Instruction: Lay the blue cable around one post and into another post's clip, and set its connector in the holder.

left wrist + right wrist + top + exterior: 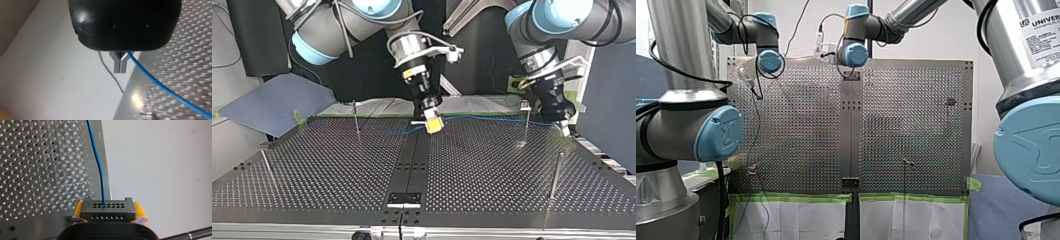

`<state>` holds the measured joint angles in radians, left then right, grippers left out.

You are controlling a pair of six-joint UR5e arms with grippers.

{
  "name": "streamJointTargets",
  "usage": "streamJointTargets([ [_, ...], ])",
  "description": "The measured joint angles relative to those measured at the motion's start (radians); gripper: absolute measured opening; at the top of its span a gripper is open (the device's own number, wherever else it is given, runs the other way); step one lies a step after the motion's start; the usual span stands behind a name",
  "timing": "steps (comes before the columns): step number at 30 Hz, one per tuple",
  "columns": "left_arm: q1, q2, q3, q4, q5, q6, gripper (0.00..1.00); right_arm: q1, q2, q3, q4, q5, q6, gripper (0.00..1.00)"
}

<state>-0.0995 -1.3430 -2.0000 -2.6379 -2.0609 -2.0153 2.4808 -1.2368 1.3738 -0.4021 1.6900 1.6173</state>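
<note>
My right gripper (108, 220) has its yellow pads (78, 210) shut on a dark grey connector block (108, 208). The blue cable (100, 170) leaves the block's face and runs ahead along the plate's edge. In the top view this gripper (433, 125) hangs over the central strip's far end. From there the cable (492, 119) stretches across to my left gripper (564, 127) at the right. My left gripper (120, 68) is shut on the cable (160, 83), which trails off over the perforated plate. A post with a clip (525, 106) stands just in front of the cable.
Thin posts stand at the top view's far left (355, 117), near left (267, 166) and near right (557, 175). A black bracket (404, 199) sits at the central strip's near end. Green tape (791, 197) lines one plate edge, with a blue mat (272, 100) beyond.
</note>
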Motion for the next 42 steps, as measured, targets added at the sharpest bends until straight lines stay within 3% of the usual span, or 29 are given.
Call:
streamJointTargets([
  [6,0.058,0.000,0.042,-0.003,0.055,-0.017,0.00,0.002,0.017,-0.058,0.020,-0.001,0.000,0.00],
  [22,0.189,-0.052,0.160,-0.017,0.112,-0.043,0.00,0.004,0.063,-0.185,0.056,-0.026,0.007,0.00],
  [36,0.248,-0.083,0.214,-0.015,0.209,-0.069,0.00,-0.002,0.076,-0.202,0.052,-0.027,0.007,0.00],
  [42,0.271,-0.114,0.217,-0.015,0.224,-0.071,0.00,-0.003,0.105,-0.224,0.069,-0.026,0.007,0.00],
])
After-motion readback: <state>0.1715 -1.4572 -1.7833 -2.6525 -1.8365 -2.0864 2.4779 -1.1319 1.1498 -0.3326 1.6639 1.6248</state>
